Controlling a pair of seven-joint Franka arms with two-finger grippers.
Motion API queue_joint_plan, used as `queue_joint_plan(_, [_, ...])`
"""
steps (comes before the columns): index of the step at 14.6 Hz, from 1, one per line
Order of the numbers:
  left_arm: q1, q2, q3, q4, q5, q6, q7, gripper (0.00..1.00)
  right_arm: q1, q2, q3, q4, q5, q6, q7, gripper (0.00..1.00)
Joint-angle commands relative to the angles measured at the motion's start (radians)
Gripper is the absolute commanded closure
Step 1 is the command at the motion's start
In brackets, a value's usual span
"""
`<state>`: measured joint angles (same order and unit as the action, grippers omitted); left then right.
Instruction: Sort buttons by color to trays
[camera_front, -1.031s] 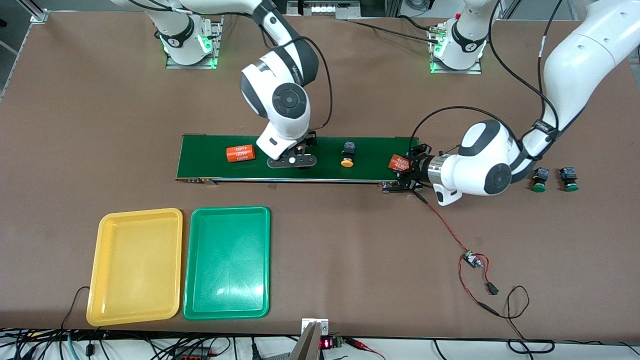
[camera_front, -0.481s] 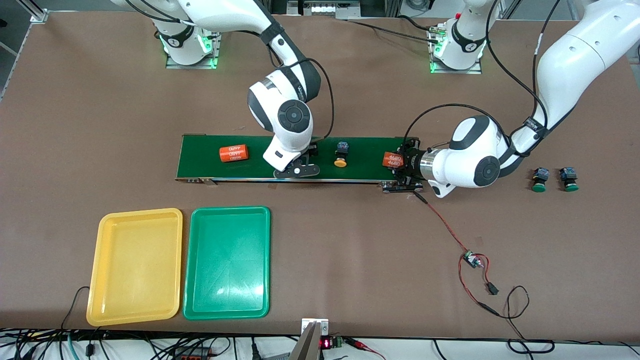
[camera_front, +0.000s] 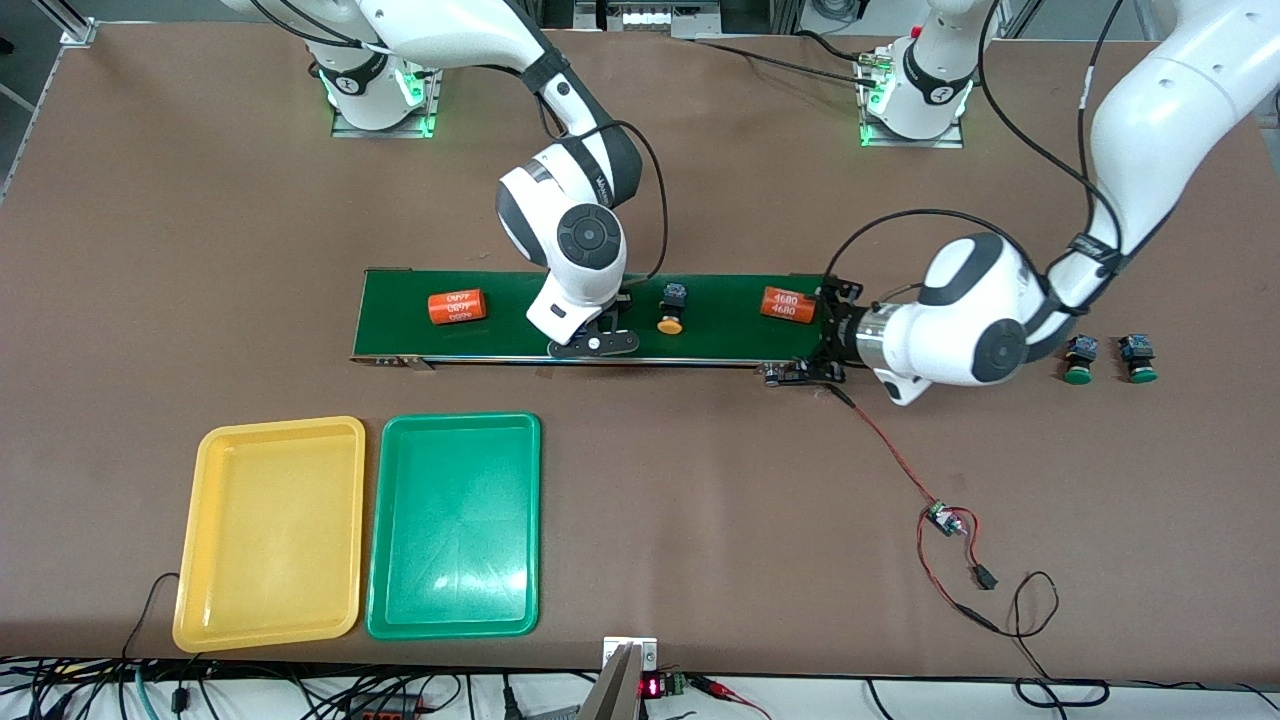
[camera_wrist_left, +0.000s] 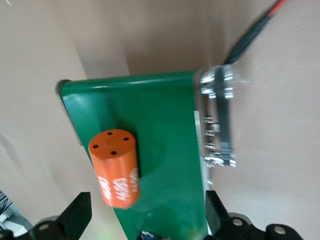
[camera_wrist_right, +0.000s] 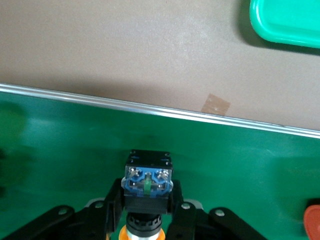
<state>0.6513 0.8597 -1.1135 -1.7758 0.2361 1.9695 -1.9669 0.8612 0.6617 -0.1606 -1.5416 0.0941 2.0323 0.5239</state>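
My right gripper (camera_front: 596, 338) is down on the dark green belt (camera_front: 730, 335), shut on a yellow-capped button (camera_wrist_right: 148, 181) held by its black-blue body. A second yellow-capped button (camera_front: 671, 309) lies on the belt beside it, toward the left arm's end. Two green-capped buttons (camera_front: 1078, 358) (camera_front: 1138, 358) sit on the table past that end. My left gripper (camera_front: 826, 330) stands open at the belt's end with nothing between its fingers. The yellow tray (camera_front: 270, 440) and green tray (camera_front: 455, 430) lie side by side, nearer to the front camera than the belt.
An orange "4680" cylinder (camera_front: 787, 304) lies free on the belt just off the left gripper, its end face showing on the cylinder (camera_wrist_left: 116, 167) in the left wrist view. Another orange cylinder (camera_front: 456, 306) lies toward the right arm's end. A small circuit board (camera_front: 943, 519) with red wires trails from the belt motor.
The right gripper came down and closed on the yellow-capped button. The left gripper opened, left the orange cylinder on the belt and drew back. The loose belt items drifted toward the right arm's end.
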Motion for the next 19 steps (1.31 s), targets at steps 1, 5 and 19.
queue_joint_plan(1, [-0.024,-0.025,0.001,0.137,0.017,-0.156,0.11,0.0,-0.008,-0.019,-0.011,0.015,0.007,-0.006,-0.025,0.94])
queue_joint_plan(5, [-0.012,-0.025,0.001,0.176,0.194,-0.277,0.38,0.0,-0.166,-0.066,-0.017,0.064,0.009,-0.067,-0.025,1.0])
queue_joint_plan(19, [0.047,-0.12,0.257,0.188,0.333,-0.296,1.508,0.0,-0.596,0.142,-0.028,0.115,-0.07,0.207,-0.593,1.0])
